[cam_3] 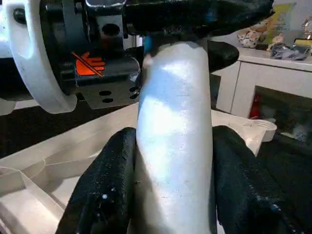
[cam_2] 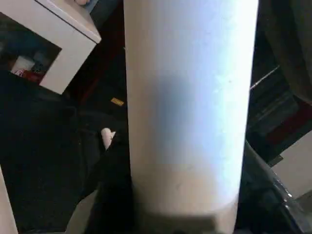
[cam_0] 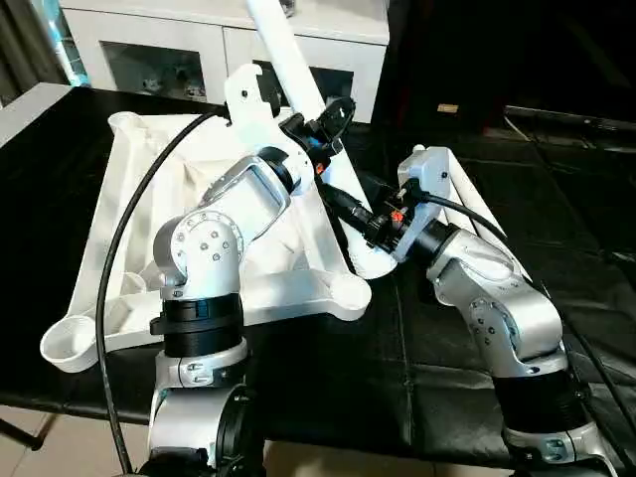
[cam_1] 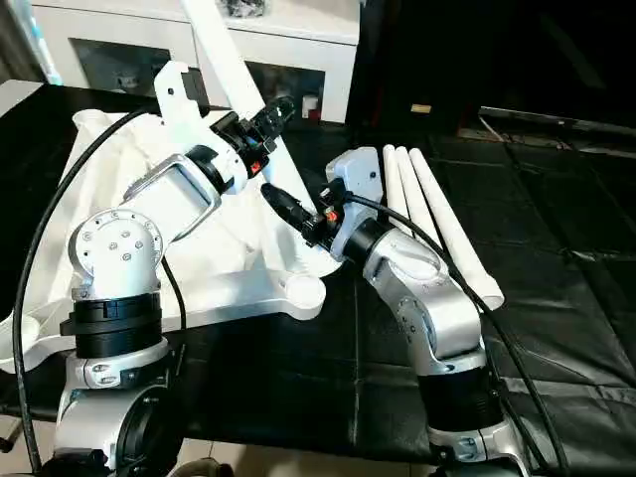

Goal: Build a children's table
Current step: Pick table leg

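Observation:
The white table top [cam_0: 149, 179] lies underside up on the black table, ribs and rounded corner sockets showing. One long white leg [cam_0: 288, 50] slants up from the near right corner region toward the cabinet, its lower end [cam_0: 368, 260] close to a corner socket [cam_0: 350, 290]. My left gripper [cam_0: 320, 124] is shut on this leg partway up; the leg [cam_2: 190, 97] lies between its fingers. My right gripper [cam_0: 363, 214] is shut on the same leg lower down, with black fingers [cam_3: 105, 190] on either side of the leg [cam_3: 173, 146].
Three more white legs [cam_1: 437, 219] lie side by side on the black cover to the right of my right arm. A white cabinet [cam_0: 169, 50] with glass doors stands behind the table. The table's front edge runs below and behind my forearms.

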